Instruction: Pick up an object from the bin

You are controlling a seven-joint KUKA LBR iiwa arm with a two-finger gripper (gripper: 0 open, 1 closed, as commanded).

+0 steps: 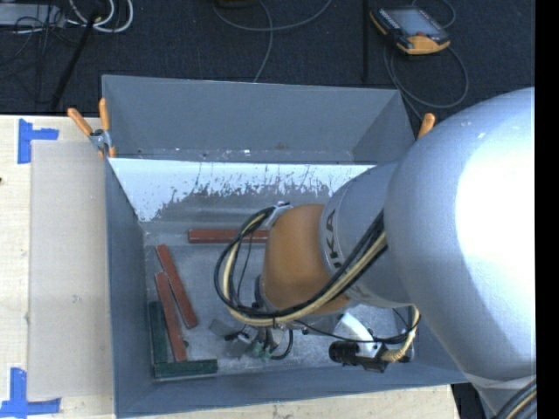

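My gripper [242,339] pokes out as dark parts below the wrist, low over the bin floor near the front wall, and is mostly hidden by the arm. Just left of it lie two reddish-brown sticks [177,288] side by side, running front to back. A dark green L-shaped piece [181,367] lies in the front left corner. Another reddish-brown stick [223,235] lies crosswise behind the wrist. What sits directly under the gripper is hidden.
A white piece [355,327] and a small black cylinder [345,353] at the front right, under the arm's cables, are parts of the arm's own tool. The large arm covers the right half of the bin. The bin's back slope and left wall stand close by.
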